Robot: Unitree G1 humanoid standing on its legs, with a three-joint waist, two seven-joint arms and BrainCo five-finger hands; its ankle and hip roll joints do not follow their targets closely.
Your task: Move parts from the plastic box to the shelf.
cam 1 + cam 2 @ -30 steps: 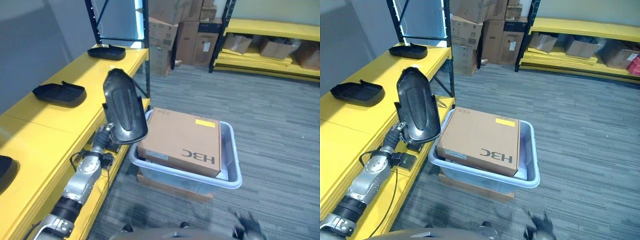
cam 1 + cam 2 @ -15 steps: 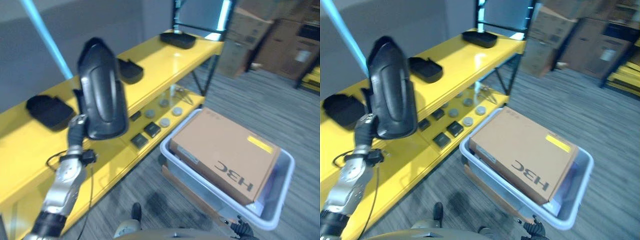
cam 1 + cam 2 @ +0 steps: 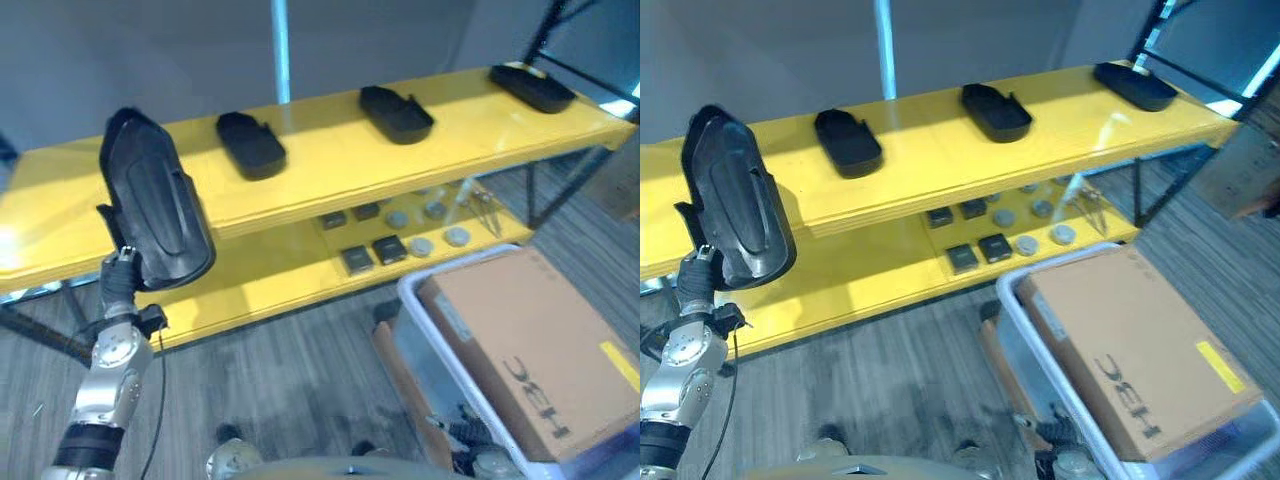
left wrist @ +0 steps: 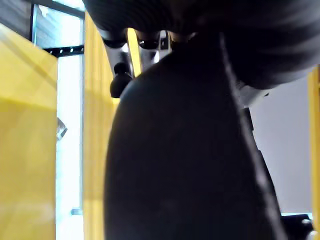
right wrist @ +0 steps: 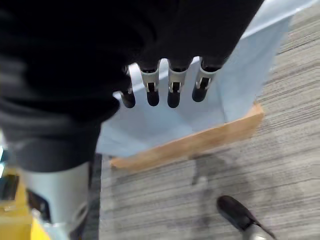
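1. The shelf (image 3: 330,170) runs across in front of us, its yellow top board carrying three black parts (image 3: 250,143) spaced along it, with a bare stretch of board at our left end. A lower board holds small dark and grey pieces.

2. The box (image 3: 1012,300), a pale plastic tub, sits on the floor at our lower right, with a brown carton (image 3: 1140,360) lying on top of it.

3. The part (image 3: 152,210) we are moving is up in the air at our left, in front of the shelf's left end and not yet over the board. Its long axis stands nearly upright, tipped a little, while the parts already placed lie flat.

4. Our left hand (image 3: 122,262) is under the part's lower end, carrying it; the fingers are closed around its edge.

5. Our right hand (image 5: 165,85) hangs low beside the box, fingers straight and loose, holding nothing.

6. We judge that the bare board lies beyond and slightly right of the part, so the left arm must reach forward and lay the part down flat.
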